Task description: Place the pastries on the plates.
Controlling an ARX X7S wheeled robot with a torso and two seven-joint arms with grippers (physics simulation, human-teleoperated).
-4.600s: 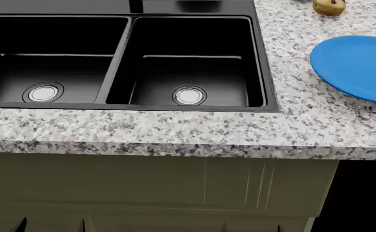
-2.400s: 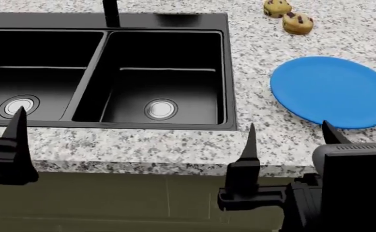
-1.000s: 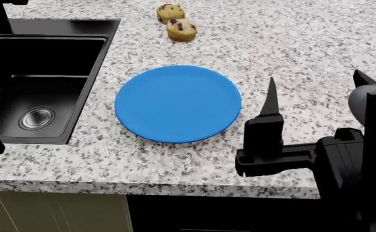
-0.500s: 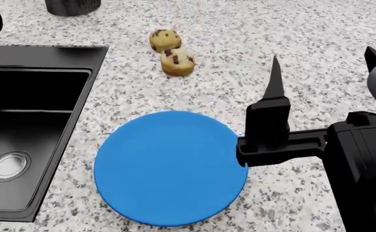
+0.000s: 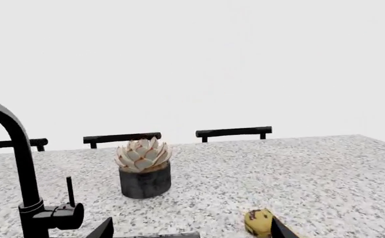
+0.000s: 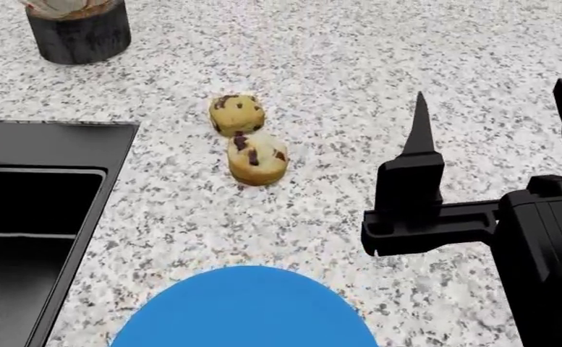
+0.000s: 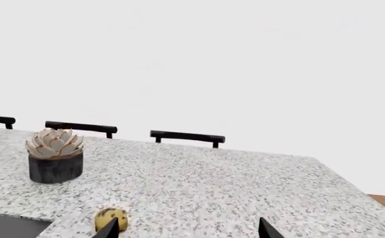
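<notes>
compared with half a second ago, the head view sits closer to the far side of the table [image 6: 406, 87]: the blue plate [image 6: 247, 307] now shows only as an arc at the near edge of the view, and the two muffins lie near the centre. the nearer muffin [image 6: 257, 159] and the farther muffin [image 6: 236, 113] touch each other on the bare granite, beyond the blue plate and apart from it; neither is on a plate, so the task is judged not yet started. the right gripper [image 6: 497, 134] hangs to the right of the muffins, well apart from them, with its fingers spread wide and nothing between them. the approach places the muffins within easier reach of this arm. the left gripper [image 5: 189, 230] shows only two finger tips in the left wrist view, set apart and empty. the wooden plate is not visible in any view. the sink [image 6: 30, 217] is cut off at the left edge, and the succulent pot [image 6: 76, 27] at the top edge. in the right wrist view only one muffin [image 7: 110, 218] can be made out, partly behind a finger tip.
</notes>
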